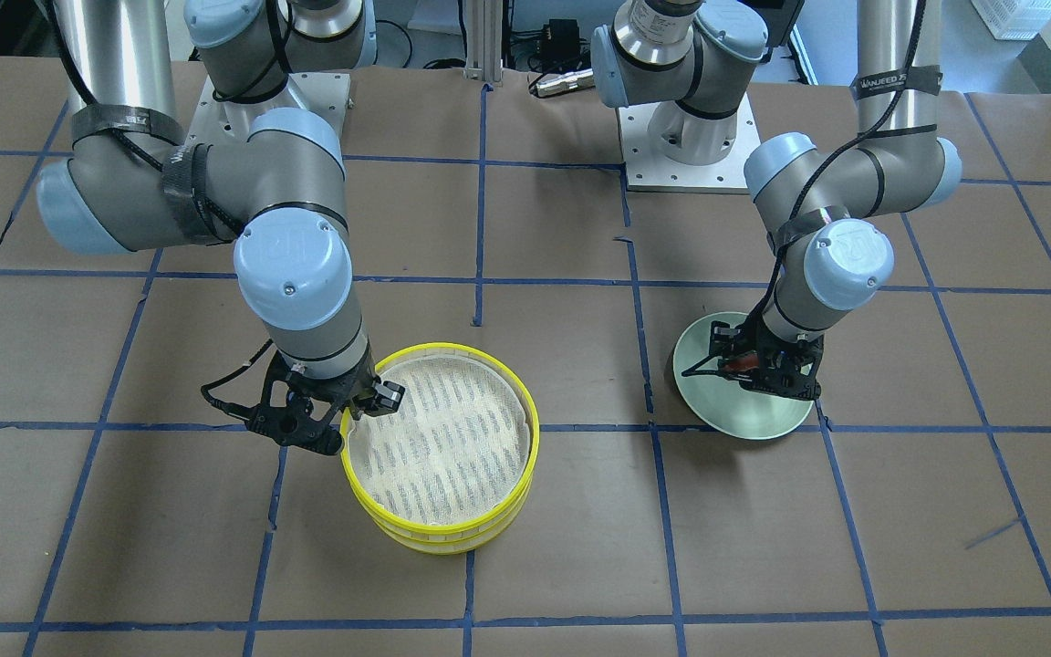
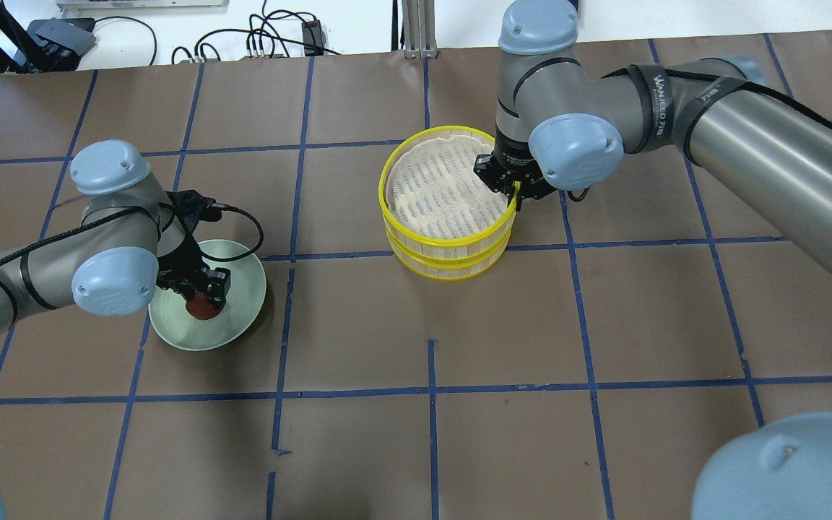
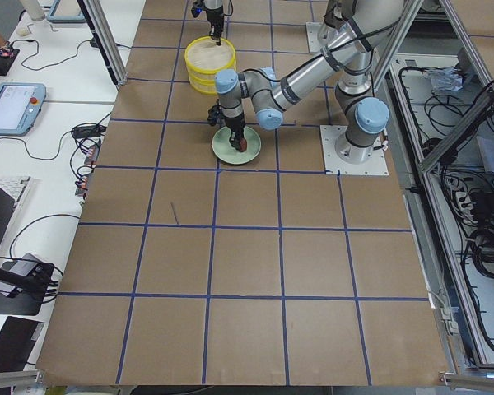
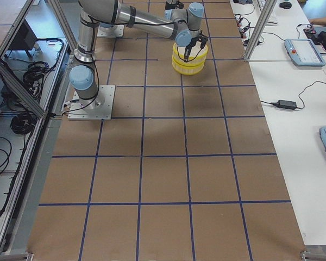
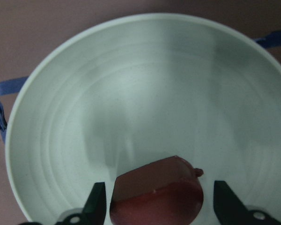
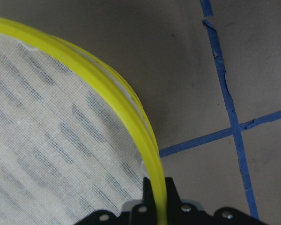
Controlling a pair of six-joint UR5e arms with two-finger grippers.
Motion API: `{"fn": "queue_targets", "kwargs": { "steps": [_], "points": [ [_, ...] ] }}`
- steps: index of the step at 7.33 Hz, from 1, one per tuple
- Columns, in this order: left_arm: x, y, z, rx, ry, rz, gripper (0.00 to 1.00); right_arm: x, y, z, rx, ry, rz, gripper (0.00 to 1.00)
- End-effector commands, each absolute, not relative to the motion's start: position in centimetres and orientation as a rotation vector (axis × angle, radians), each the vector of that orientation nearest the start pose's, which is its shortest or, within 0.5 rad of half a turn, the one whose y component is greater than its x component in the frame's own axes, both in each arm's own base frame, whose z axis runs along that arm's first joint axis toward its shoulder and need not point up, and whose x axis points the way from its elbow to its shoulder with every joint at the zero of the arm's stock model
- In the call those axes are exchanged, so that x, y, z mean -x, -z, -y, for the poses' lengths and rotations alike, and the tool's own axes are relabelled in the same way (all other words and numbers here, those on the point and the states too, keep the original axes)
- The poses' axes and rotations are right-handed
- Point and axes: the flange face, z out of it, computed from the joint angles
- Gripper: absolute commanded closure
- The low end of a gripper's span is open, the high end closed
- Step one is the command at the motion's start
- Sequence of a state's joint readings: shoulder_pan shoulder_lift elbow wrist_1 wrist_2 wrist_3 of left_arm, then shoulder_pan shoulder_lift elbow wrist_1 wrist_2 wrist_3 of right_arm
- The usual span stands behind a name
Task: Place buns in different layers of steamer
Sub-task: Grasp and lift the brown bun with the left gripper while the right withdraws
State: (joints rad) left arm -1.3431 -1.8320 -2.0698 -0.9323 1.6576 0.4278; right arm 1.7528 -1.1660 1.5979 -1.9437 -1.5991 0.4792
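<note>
The steamer [image 1: 533,429] is a stack of two yellow-rimmed trays, and its top mesh liner is bare. It also shows in the overhead view [image 2: 449,253]. My right gripper [image 2: 516,196] is shut on the top tray's rim [image 6: 107,84]; one finger is inside and one outside. The reddish-brown bun [image 5: 154,197] lies on the pale green plate [image 5: 131,84]. My left gripper [image 5: 160,187] is low over the plate, its fingers open on either side of the bun with small gaps. The bun [image 2: 203,307] and left gripper [image 1: 744,365] show there too. The white bun is not in view.
The plate [image 2: 239,318] sits on the robot's left side of the brown table with blue tape lines [image 2: 430,390]. The steamer stands mid-table, toward the far side. Both arm bases [image 1: 685,137] are at the robot's edge. Cables and monitors lie off the table's edges.
</note>
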Motion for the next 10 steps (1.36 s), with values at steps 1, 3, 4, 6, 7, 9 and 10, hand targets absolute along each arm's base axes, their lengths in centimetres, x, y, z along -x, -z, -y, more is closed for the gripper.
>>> {"fn": "queue_targets", "kwargs": {
  "steps": [1, 3, 4, 6, 7, 9, 10],
  "points": [
    [2.0, -23.9, 51.6, -0.313, -0.071, -3.048, 0.98, -23.9, -27.7, 58.0, -0.469, -0.097, -3.155, 0.85],
    [1.9, -29.1, 52.8, -0.269, -0.065, -3.057, 0.98, -23.8, -27.4, 58.0, -0.458, -0.101, -3.17, 0.0],
    [2.0, -30.8, 53.6, -0.195, -0.093, -3.082, 0.98, -23.8, -27.5, 58.1, -0.426, -0.101, -3.166, 0.0],
    [6.5, -34.2, 54.9, -0.134, -0.019, -3.114, 0.98, -20.3, -31.9, 60.2, -0.322, -0.031, -3.166, 0.0],
    [11.9, -35.7, 54.9, -0.048, 0.017, -3.116, 0.98, -16.4, -38.0, 58.5, -0.243, -0.121, -3.17, 0.0],
    [18.0, -37.2, 55.2, -0.007, 0.075, -3.138, 0.97, -12.5, -48.6, 52.7, -0.202, -0.175, -3.172, 0.0],
    [20.2, -37.6, 55.3, 0.105, 0.084, -3.259, 0.96, -13.1, -52.7, 50.8, -0.178, -0.16, -3.175, 0.0]
  ]
}}
